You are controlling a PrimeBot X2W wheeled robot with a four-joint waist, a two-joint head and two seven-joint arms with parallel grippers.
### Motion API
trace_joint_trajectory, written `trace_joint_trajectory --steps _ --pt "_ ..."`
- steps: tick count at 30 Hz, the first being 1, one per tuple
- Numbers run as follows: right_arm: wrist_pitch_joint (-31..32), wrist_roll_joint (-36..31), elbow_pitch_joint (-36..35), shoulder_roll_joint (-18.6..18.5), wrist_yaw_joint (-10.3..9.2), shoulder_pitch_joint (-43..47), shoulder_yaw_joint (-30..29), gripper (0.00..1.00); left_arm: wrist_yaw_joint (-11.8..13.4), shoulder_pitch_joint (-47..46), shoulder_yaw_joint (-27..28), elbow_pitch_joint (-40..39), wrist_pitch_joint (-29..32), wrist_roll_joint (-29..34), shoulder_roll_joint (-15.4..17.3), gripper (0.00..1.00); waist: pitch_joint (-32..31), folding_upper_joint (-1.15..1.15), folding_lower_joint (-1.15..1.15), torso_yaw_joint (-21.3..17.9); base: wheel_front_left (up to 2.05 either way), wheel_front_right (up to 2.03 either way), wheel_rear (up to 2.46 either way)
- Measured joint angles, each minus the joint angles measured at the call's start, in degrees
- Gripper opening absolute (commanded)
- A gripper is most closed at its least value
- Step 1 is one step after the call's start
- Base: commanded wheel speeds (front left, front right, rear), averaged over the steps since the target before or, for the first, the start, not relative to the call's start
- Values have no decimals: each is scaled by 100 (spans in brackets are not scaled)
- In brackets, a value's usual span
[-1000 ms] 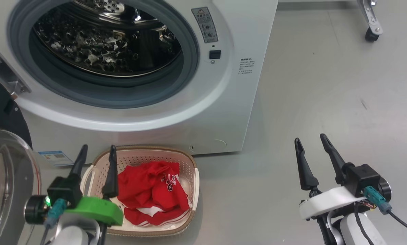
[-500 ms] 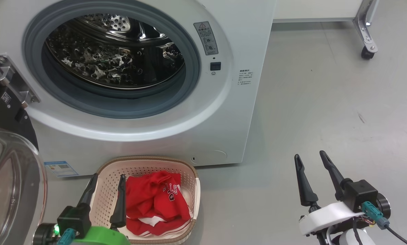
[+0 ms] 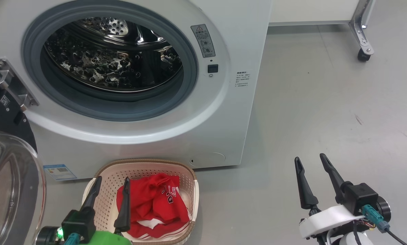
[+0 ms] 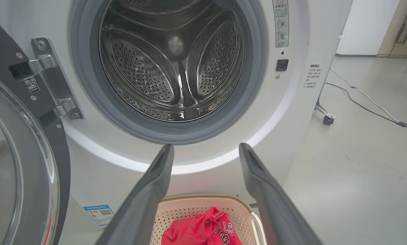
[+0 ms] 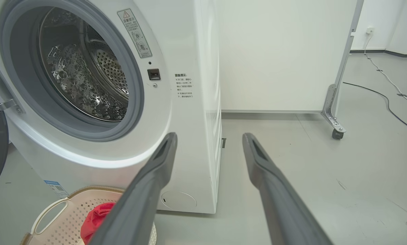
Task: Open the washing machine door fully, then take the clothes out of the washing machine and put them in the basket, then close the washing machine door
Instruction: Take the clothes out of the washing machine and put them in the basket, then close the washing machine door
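The white washing machine [image 3: 237,102] stands with its round port uncovered and its steel drum [image 4: 172,68] bare inside. The washing machine door [image 3: 9,190] hangs swung out at the left, its glass bowl facing me. On the floor before the machine sits the cream basket [image 3: 138,165] with the red clothes [image 3: 155,200] heaped in it. My left gripper [image 3: 112,178] hovers open over the basket's left half, fingers empty. My right gripper [image 3: 309,157] stands open and empty over bare floor, right of the machine. The left wrist view looks past the open left gripper [image 4: 206,146] at the clothes [image 4: 203,228].
A metal frame leg on a caster [image 3: 360,51] stands at the back right, before a white panel [image 5: 275,51]. Cables [image 4: 366,102] trail over the grey floor beyond it. A blue sticker [image 3: 59,172] marks the machine's lower left front.
The head camera has tilted up, so the whole picture has slid down. Against the basket, my left gripper has drawn back a little toward me. Both grippers stay open.
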Motion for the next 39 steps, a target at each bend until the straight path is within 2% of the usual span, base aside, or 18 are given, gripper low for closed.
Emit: trace_joint_trajectory --steps 22,39 --pt "0 -2 -87 0 -5 2 27 100 144 148 -40 -527 202 110 21 100 62 0 0 -25 -5 5 0" --pt "0 -2 -66 0 -5 4 29 100 191 324 -68 -703 339 157 25 100 -59 0 0 -30 -66 66 0"
